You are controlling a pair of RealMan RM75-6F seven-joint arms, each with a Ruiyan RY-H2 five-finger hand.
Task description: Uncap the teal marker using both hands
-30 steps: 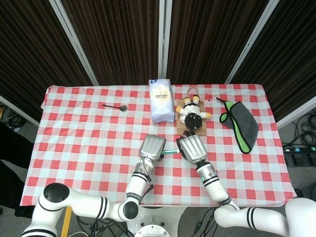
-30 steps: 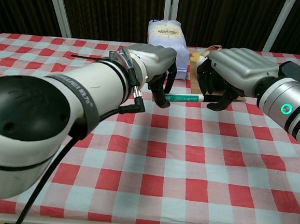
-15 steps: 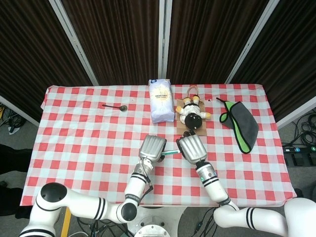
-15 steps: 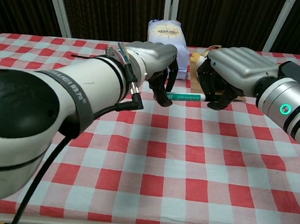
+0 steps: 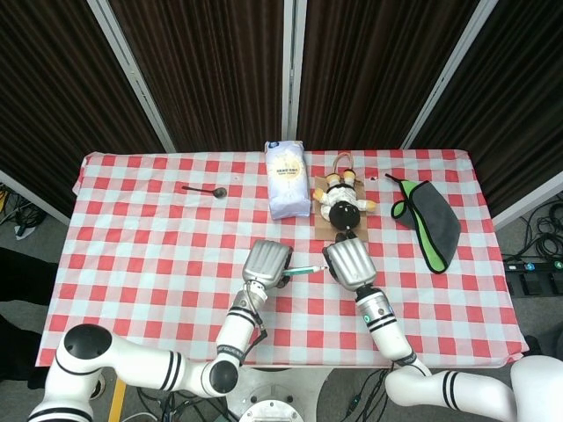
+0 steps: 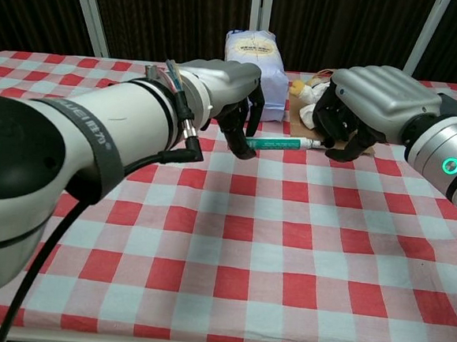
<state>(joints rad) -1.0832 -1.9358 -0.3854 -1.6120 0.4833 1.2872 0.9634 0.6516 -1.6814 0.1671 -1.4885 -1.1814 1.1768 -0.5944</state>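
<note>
The teal marker [image 6: 278, 144] hangs level above the checked tablecloth, between my two hands. My left hand [image 6: 229, 85] grips its left end with the fingers curled down over it. My right hand [image 6: 370, 99] is closed at the marker's right end, where a thin pale tip shows just outside its fingers. The dark cap is mostly hidden inside that hand. From the head view, the marker [image 5: 304, 270] is a short teal bar between the left hand [image 5: 266, 261] and the right hand [image 5: 350, 262].
Behind the hands lie a white bag [image 5: 287, 178] and a plush toy [image 5: 341, 200] on brown card. A grey cloth with green trim [image 5: 429, 224] is at the right, and a dark spoon [image 5: 204, 189] at the back left.
The two hands have drawn apart and risen slightly. The right hand has slid to the right off the marker's end, and a thin tip now shows there.
</note>
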